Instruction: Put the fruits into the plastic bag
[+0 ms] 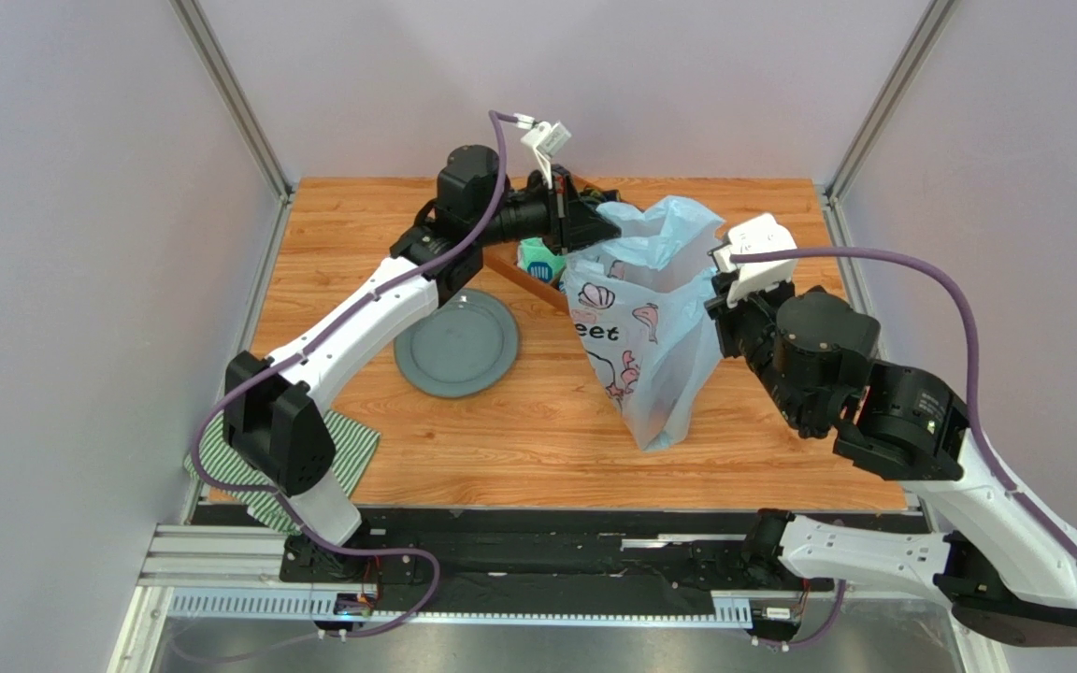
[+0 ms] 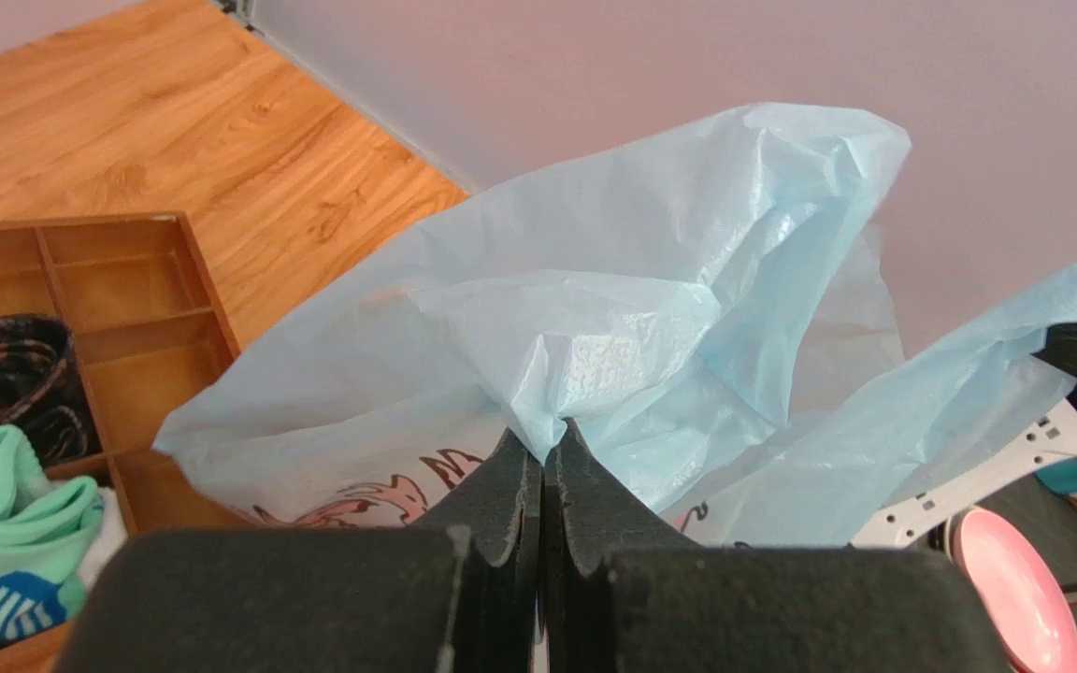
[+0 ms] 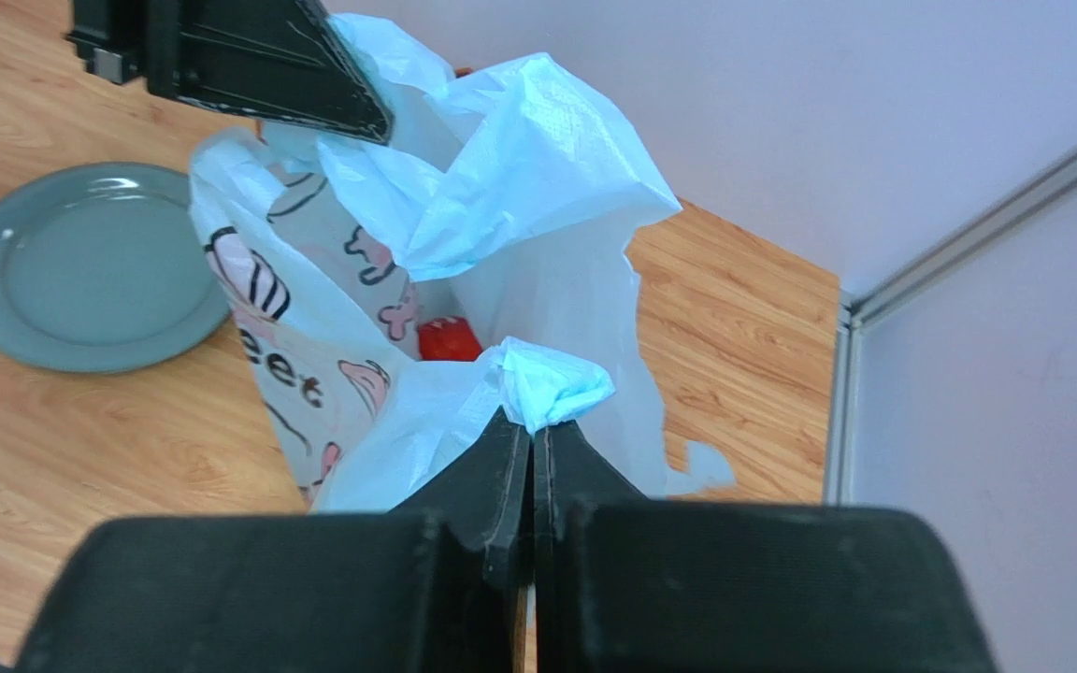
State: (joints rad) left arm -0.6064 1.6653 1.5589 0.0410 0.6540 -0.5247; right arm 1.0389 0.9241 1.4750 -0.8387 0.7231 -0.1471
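Both arms on the plastic bag point(image 1: 643, 337), w/ its mouth strung between them. Left gripper point(image 2: 544, 449) is clenched on a bunched fold of the bag's far-left rim; right gripper point(image 3: 530, 428) is pinched tight on a knot of film at the right rim, a bit nearer. So the mouth's long axis runs far-left to near-right btwn the 2 grippers. Bag body drops from there toward the near side; bottom looks to rest on the table point(image 1: 530, 435). Right wrist view shows one red fruit point(image 3: 449, 341) low inside the bag; can't tell abt the other pieces, film hides them. Grey plate point(image 1: 457, 344) left of the bag has no fruit on it. Wooden tray point(image 2: 123, 281) w/ teal cloth point(image 2: 11, 526) sits just behind the bag. Judgement: loading looks done or nearly so; neither arm is free to pick, so any next move means one rim gets let go. Right arm is closer to the bag body.
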